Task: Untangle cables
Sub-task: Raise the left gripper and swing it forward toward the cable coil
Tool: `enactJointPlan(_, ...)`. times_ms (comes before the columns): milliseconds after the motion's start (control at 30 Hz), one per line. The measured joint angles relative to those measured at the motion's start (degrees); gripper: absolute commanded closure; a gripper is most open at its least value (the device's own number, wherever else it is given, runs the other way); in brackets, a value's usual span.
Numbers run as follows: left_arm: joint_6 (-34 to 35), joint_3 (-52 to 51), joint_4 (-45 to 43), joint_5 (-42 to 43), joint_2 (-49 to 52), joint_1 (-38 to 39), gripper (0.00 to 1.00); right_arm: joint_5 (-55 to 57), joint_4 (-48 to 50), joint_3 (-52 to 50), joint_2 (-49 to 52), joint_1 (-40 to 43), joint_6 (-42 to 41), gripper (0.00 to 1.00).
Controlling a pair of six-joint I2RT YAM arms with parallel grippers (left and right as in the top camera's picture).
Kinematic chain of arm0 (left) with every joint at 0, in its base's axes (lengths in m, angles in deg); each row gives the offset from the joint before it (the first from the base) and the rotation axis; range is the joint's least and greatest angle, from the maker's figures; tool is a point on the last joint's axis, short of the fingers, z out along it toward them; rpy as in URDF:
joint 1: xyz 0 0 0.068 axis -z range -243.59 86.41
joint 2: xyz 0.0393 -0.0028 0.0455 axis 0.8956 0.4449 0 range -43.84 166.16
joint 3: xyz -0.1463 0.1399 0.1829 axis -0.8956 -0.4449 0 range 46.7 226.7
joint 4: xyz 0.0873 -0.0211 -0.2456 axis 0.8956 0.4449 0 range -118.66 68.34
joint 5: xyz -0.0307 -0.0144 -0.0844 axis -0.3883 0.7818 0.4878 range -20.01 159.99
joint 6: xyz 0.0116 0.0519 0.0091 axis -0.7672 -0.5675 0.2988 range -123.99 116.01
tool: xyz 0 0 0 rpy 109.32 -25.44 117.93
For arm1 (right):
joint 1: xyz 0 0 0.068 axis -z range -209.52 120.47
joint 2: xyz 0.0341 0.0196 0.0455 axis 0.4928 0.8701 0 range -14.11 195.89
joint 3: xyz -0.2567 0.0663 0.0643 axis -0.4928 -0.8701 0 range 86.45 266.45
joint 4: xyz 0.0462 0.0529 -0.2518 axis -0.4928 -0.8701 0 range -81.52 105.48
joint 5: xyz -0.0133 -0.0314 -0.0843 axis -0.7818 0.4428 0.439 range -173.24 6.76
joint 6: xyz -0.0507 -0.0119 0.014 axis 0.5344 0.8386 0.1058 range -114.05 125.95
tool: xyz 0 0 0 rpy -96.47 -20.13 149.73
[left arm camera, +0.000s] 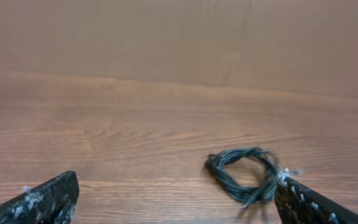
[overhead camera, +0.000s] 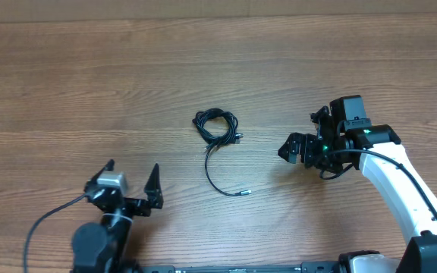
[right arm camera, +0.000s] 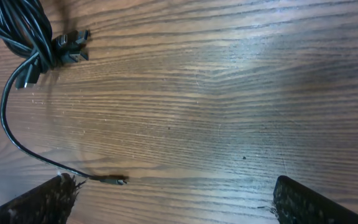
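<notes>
Wide wood table, carrying the cables bunched in a small knot about midway across, well apart from both arms. Left claw spread wide and empty, well above the table near its front, toward the left corner. Right claw likewise wide and empty, out toward the right edge.

Biggest risk, probably: grabbing the whole knot at once and merely dragging it over the smooth wood, or drawing it tighter, with no weight to pin it down. Next: closing both claws on the same loop, leaving no second strand to pull against. Next: tugging hard on the one loose tail trailing toward the near edge, likely to cinch the loops rather than free them. Smallest: missing the thin cord lying flat on the table and scraping wood instead, or pinching the silvery plug tip at the tail's end, or the plugs tucked just beside the knot, all apt to slip out or bend.
</notes>
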Motion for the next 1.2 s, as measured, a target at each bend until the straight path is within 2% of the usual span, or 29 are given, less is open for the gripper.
enactJointPlan(167, 0.09, 18.01, 10.40, 1.09, 8.81, 0.00, 0.00, -0.09, -0.02, 0.00, 0.00, 0.02, 0.04, 0.00)
enactJointPlan(400, 0.11, 43.54, 27.65, 6.73, 27.71, 0.00, 0.01, -0.15, 0.02, 0.00, 0.00, 0.02, 0.04, 0.00)
enactJointPlan(567, 0.09, 58.21, 41.70, 11.39, 41.68, 0.00, 0.00, -0.17, 0.04, 0.00, 0.00, 0.02, 0.07, 0.00)
enactJointPlan(767, 0.09, 69.72, 53.75, 16.74, 56.63, 0.00, 0.00, -0.15, 0.00, 0.00, 0.00, 0.02, 0.04, 0.00)
enactJointPlan(967, 0.79, 72.28, 55.17, 21.66, 66.99, 0.00, 0.01, -0.15, 0.02, 0.00, 0.00, 0.00, 0.04, 0.00)
enactJointPlan(1000, 1.14, 72.30, 55.15, 22.05, 68.65, 0.00, 0.04, -0.15, 0.00, 0.00, 0.00, 0.02, 0.04, 0.00)
enactJointPlan(1033, 1.31, 72.32, 55.12, 22.36, 70.10, 0.00, 0.42, -0.15, 0.02, 0.00, 0.00, 0.02, 0.04, 0.00)
enactJointPlan(1067, 1.68, 72.35, 55.01, 22.56, 71.69, 0.00, 0.96, -0.13, 0.02, 0.00, 0.00, 0.02, 0.02, 0.00)
enactJointPlan(1200, 3.30, 72.41, 54.40, 23.19, 78.86, 0.00, 0.96, -0.15, 0.00, 0.00, 0.00, 0.00, 0.04, 0.00)
